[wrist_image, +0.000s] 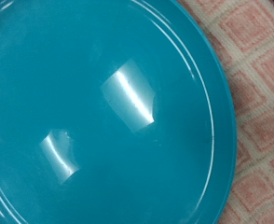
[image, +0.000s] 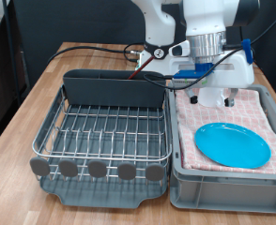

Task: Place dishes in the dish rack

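My gripper (image: 216, 95) hangs above the back of the grey plastic bin (image: 222, 183) lined with pink checked cloth (image: 260, 111); my fingers stand wide. The round flat light-blue plate (image: 232, 144) (wrist_image: 100, 112) lies flat on that cloth inside the bin, nearer its front. The silver wire dish rack (image: 105, 131) in its dark grey tray stands just beside the bin, on the exterior view's left.

Plate (wrist_image: 100, 112) cut off by wrist view edges; jaws unseen there.
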Available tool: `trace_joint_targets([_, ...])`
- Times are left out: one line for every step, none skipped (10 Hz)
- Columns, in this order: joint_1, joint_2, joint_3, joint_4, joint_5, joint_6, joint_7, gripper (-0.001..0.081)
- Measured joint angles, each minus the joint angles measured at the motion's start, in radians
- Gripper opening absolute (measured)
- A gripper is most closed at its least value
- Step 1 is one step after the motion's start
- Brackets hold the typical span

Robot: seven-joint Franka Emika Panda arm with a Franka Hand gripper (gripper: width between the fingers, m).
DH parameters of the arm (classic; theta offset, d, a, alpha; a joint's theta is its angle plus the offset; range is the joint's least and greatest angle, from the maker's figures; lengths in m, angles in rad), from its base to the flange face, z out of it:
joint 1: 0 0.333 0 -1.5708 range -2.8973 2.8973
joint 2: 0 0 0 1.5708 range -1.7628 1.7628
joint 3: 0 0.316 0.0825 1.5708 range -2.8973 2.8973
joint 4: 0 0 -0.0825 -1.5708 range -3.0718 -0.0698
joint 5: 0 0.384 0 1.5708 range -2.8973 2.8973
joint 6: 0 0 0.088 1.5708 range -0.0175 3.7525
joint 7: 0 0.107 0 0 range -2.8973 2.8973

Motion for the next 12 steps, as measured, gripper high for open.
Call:
trace_joint_targets([-0.002,0.012,0.006,0.000,0.063,0.010,-0.077,0.0802])
trace_joint_targets([-0.003,0.022,0.008,0.000,0.109,0.017,-0.130,0.0802])
trace_joint_targets([-0.003,0.030,0.013,0.000,0.153,0.022,-0.180,0.0802])
trace_joint_targets([-0.003,0.038,0.020,0.001,0.196,0.032,-0.227,0.0802])
trace_joint_targets([-0.004,0.046,0.028,0.002,0.235,0.040,-0.269,0.0802])
trace_joint_targets([-0.004,0.054,0.034,0.005,0.268,0.042,-0.304,0.0802])
trace_joint_targets([-0.004,0.062,0.039,0.010,0.295,0.043,-0.335,0.0802])
trace_joint_targets([-0.004,0.072,0.043,0.018,0.317,0.043,-0.360,0.0802])
trace_joint_targets([-0.004,0.085,0.046,0.028,0.328,0.043,-0.376,0.0802])
trace_joint_targets([-0.004,0.099,0.047,0.039,0.330,0.043,-0.382,0.0802])
trace_joint_targets([-0.004,0.112,0.048,0.050,0.333,0.043,-0.386,0.0802])
trace_joint_targets([-0.004,0.126,0.051,0.061,0.341,0.043,-0.393,0.0802])
